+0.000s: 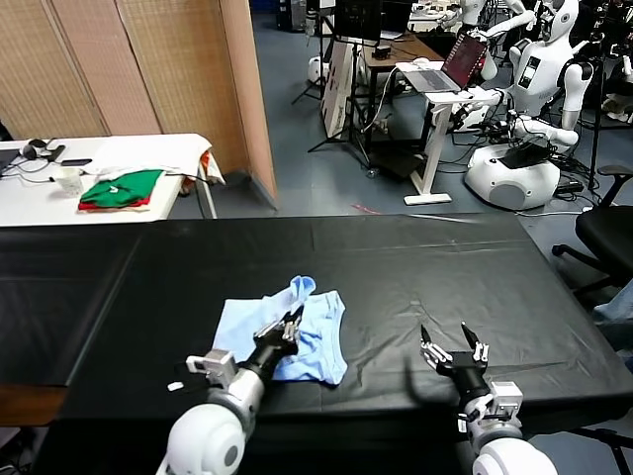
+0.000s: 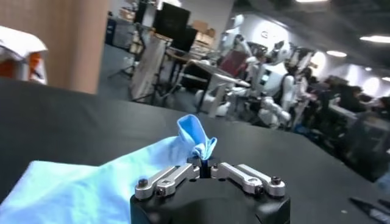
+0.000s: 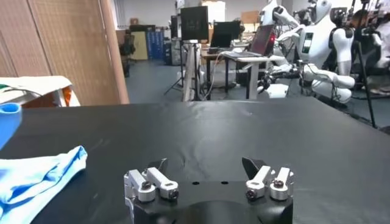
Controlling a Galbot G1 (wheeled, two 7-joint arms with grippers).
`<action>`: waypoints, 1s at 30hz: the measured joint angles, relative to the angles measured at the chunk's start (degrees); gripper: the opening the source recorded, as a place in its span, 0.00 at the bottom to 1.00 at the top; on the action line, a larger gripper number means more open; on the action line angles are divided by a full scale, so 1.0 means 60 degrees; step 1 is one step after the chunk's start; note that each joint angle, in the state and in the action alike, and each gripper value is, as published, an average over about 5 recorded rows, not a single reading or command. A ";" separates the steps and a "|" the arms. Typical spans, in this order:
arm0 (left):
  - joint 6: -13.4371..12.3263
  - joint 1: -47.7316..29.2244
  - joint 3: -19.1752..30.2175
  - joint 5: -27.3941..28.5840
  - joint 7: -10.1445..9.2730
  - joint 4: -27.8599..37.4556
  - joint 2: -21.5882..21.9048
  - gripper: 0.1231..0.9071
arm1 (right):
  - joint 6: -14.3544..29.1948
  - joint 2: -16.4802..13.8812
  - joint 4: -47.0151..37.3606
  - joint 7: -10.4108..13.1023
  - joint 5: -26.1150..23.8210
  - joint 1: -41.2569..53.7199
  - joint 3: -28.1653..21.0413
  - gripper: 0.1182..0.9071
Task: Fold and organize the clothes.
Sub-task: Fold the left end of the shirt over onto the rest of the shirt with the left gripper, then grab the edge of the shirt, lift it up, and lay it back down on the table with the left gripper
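While white robots [image 1: 539, 59] crowd beyond our black tabletop [image 1: 415, 267], left gripper [image 1: 293, 324] jaws pinch the T-shirt [image 1: 316, 332]; right gripper [image 1: 454, 348] jaws spread.

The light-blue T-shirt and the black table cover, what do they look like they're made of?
T-shirt: thin soft knit, probably cotton, matte; it bunches and drapes limply where the left gripper pinches it.
Table cover: black sheet, perhaps plastic or coated cloth; faint sheen and creases.

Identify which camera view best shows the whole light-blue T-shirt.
The head view: the T-shirt lies entire on the black table. The left wrist view shows only a pinched fold and part of the spread cloth, the right wrist view only an edge.
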 joint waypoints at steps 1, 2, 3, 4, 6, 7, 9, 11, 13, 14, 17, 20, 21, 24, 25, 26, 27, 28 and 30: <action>-0.0009 -0.0020 0.0041 0.0029 -0.0001 0.0040 -0.0028 0.09 | 0.0001 0.0010 0.0001 0.0000 -0.0016 -0.0007 -0.0009 1.00; -0.0020 -0.0031 0.0070 0.0054 -0.0002 0.0080 -0.0053 0.09 | 0.0002 0.0022 0.0001 0.0000 -0.0036 -0.0011 -0.0024 1.00; -0.0034 -0.0035 0.0088 0.0072 -0.0003 0.0120 -0.0079 0.09 | 0.0003 0.0035 0.0001 0.0000 -0.0056 -0.0013 -0.0042 1.00; -0.0046 -0.0034 0.0101 0.0078 -0.0003 0.0158 -0.0107 0.09 | 0.0003 0.0048 0.0000 0.0000 -0.0078 -0.0012 -0.0063 1.00; -0.0070 -0.0033 0.0117 0.0096 -0.0004 0.0229 -0.0172 0.09 | 0.0003 0.0073 0.0000 0.0000 -0.0120 -0.0002 -0.0113 1.00; -0.0084 -0.0035 0.0128 0.0122 -0.0004 0.0267 -0.0212 0.09 | 0.0003 0.0082 -0.0001 0.0000 -0.0138 0.0005 -0.0138 1.00; -0.0126 -0.0039 0.0163 0.0206 -0.0010 0.0357 -0.0299 0.09 | 0.0002 0.0091 -0.0002 -0.0005 -0.0164 0.0019 -0.0185 1.00; -0.0187 -0.0037 0.0205 0.0302 -0.0027 0.0462 -0.0401 0.09 | 0.0002 0.0090 0.0000 -0.0032 -0.0186 0.0026 -0.0218 1.00; -0.0259 -0.0024 0.0242 0.0367 -0.0044 0.0577 -0.0504 0.09 | 0.0016 0.0067 0.0002 -0.0083 -0.0204 0.0015 -0.0246 1.00; -0.0293 -0.0014 0.0262 0.0393 -0.0046 0.0637 -0.0552 0.09 | 0.0039 0.0044 0.0003 -0.0117 -0.0208 0.0000 -0.0263 1.00; -0.0368 0.0019 0.0348 0.0445 -0.0046 0.0800 -0.0688 0.18 | 0.0172 -0.0070 0.0000 -0.0240 -0.0185 -0.0062 -0.0330 1.00; -0.0393 0.0048 0.0454 0.0368 -0.0055 0.0884 -0.0845 0.40 | 0.0279 -0.0240 -0.0029 -0.0333 -0.0113 -0.0080 -0.0420 1.00; -0.0386 0.0060 0.0481 0.0290 -0.0080 0.0889 -0.0903 0.45 | 0.0292 -0.0305 -0.0043 -0.0345 -0.0089 -0.0068 -0.0457 1.00; -0.0324 0.0108 0.0512 -0.0171 -0.0250 0.0841 -0.1066 0.69 | 0.0301 -0.0496 -0.0061 -0.0382 -0.0004 -0.0022 -0.0593 1.00; -0.0306 0.0124 0.0503 -0.0367 -0.0307 0.0806 -0.1102 0.78 | 0.0300 -0.0557 -0.0049 -0.0404 0.0035 -0.0010 -0.0646 1.00; -0.0297 0.0134 0.0481 -0.0556 -0.0346 0.0763 -0.1125 0.86 | 0.0294 -0.0622 -0.0028 -0.0428 0.0079 0.0004 -0.0706 1.00; -0.0301 0.0135 0.0444 -0.0699 -0.0362 0.0714 -0.1134 0.91 | 0.0283 -0.0693 0.0001 -0.0454 0.0126 0.0025 -0.0774 1.00; -0.0318 0.0127 0.0392 -0.0767 -0.0362 0.0661 -0.1126 0.96 | 0.0267 -0.0769 0.0031 -0.0476 0.0166 0.0052 -0.0848 1.00; -0.0392 0.0081 0.0234 -0.0673 -0.0320 0.0553 -0.1059 0.99 | 0.0199 -0.0938 0.0083 -0.0503 0.0241 0.0138 -0.1024 1.00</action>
